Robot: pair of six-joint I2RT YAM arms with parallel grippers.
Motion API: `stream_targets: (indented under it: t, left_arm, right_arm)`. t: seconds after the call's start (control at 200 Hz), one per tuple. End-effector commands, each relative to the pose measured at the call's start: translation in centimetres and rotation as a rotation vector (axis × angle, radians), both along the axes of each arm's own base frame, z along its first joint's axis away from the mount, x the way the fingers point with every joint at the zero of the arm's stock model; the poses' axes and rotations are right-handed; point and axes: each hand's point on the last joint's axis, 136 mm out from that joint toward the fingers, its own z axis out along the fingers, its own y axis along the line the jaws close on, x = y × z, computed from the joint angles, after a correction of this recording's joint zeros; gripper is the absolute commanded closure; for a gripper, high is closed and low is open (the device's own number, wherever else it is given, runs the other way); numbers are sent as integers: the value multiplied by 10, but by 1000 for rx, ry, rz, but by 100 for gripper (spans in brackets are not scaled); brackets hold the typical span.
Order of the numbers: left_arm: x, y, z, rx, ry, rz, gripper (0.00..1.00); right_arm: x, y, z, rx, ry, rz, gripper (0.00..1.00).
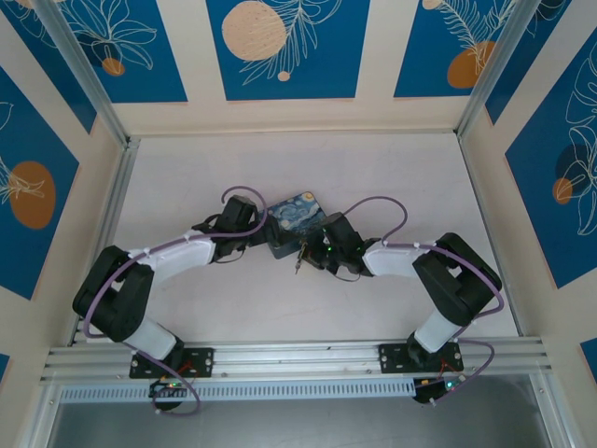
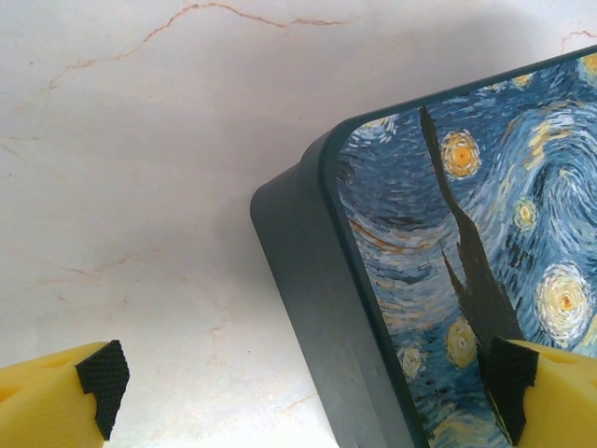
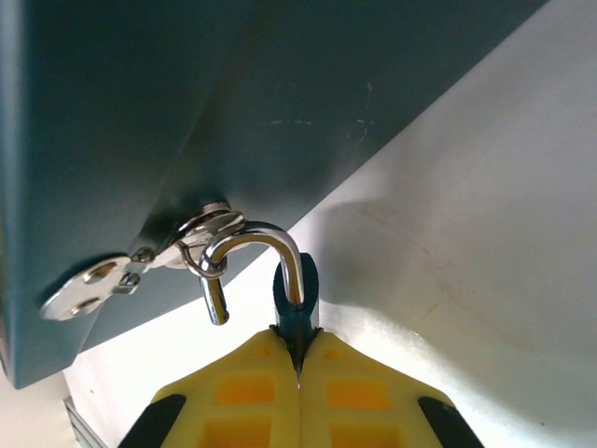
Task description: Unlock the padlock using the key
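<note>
At the front wall of the tin (image 3: 140, 93), the padlock (image 3: 295, 301) hangs by its shackle (image 3: 266, 238), one leg free, through the hasp ring (image 3: 213, 227). Here the right gripper (image 3: 298, 359) clamps the teal body: swing it to unhook. Beside it the left gripper (image 2: 306, 378), jaws wide, straddles the tin corner; close it to brace.

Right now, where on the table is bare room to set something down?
Bare table lies between the painted tin and the back wall, and near the middle of the front rail. Crowded around the tin: left gripper open astride its corner, right gripper pinching the padlock.
</note>
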Motion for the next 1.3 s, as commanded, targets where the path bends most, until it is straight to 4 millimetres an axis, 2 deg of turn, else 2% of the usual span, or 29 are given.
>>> stream_targets:
  t: [0.0,0.14,0.3,0.51,0.59,0.67,0.835,0.965,1.155,1.295]
  left_arm:
    - [-18,7,-29,47,78,-2,0]
    - [-20,8,-34,45,89,-1,0]
    - [-22,9,-38,57,98,-10,1]
    - [-23,6,-46,59,130,-15,2]
    - [-24,6,-48,54,137,-10,2]
    - [-23,5,-47,49,135,-9,2]
    - [-22,4,-36,39,116,-13,0]
    - [-16,3,-15,42,81,-22,0]
    - [0,12,22,55,21,-6,0]
    - [20,26,50,55,-11,21,0]
  right_arm:
    - [-6,-10,-11,-2,67,-100,100]
    - [7,-8,-6,10,47,-153,100]
    - [30,-11,2,-4,21,-195,100]
    - [72,-40,20,-15,-33,-228,100]
    - [79,-48,29,-4,-44,-204,100]
    - [77,-57,34,-15,-53,-184,100]
    - [58,-71,42,-30,-72,-138,100]
    - [33,-66,51,-4,-83,-70,100]
    - [-11,-37,64,10,-110,76,100]
    - [-38,2,72,23,-133,183,100]
